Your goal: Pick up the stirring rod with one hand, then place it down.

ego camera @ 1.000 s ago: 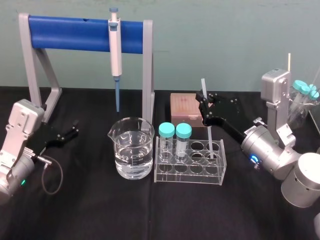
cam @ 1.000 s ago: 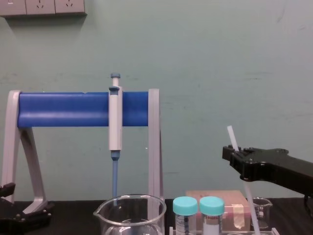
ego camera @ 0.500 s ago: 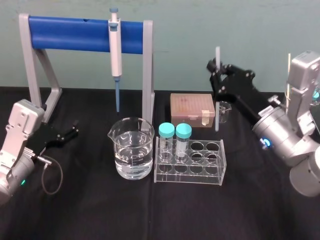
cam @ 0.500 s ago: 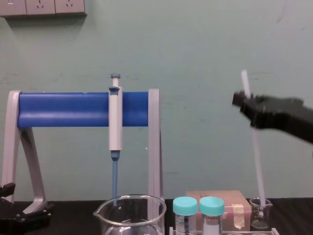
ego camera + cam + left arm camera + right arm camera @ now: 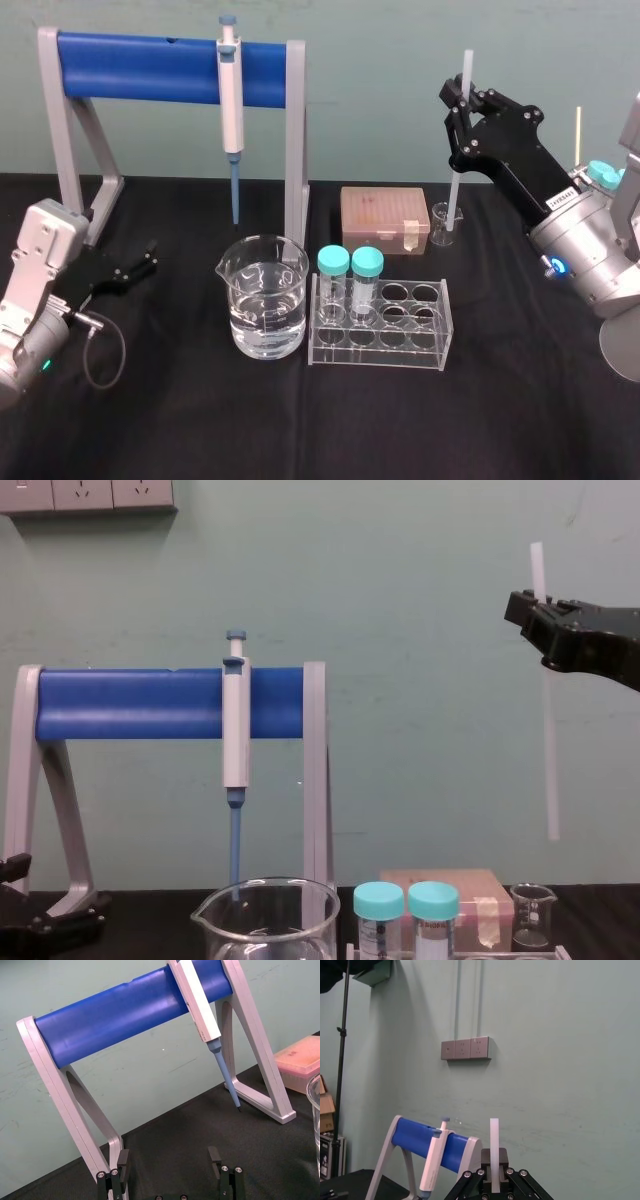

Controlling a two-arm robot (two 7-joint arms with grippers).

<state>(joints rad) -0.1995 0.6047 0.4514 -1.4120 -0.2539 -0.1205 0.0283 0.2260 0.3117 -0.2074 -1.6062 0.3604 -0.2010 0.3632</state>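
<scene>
The stirring rod [image 5: 452,200] is a long whitish translucent stick hanging upright in the air at the right rear of the table. My right gripper [image 5: 460,100], the black hand, is shut on it near its upper end. In the chest view the stirring rod [image 5: 549,750] runs down from the right gripper [image 5: 538,615], and its lower tip hangs well above the table. In the right wrist view the rod [image 5: 494,1147] stands up between the shut fingers. My left gripper [image 5: 145,263] rests open at the table's left edge; its fingers [image 5: 215,1156] stand apart with nothing between them.
A clear rack [image 5: 380,325] with two teal-capped vials [image 5: 350,275] stands at the centre, with a water beaker [image 5: 263,300] to its left. Behind them are a pink box [image 5: 382,215], a tiny beaker [image 5: 441,225] under the rod, and a blue-barred stand [image 5: 170,65] holding a pipette [image 5: 231,95].
The right gripper has lifted the rod up out of the clear rack and carried it back and to the right. The left arm has not moved.
</scene>
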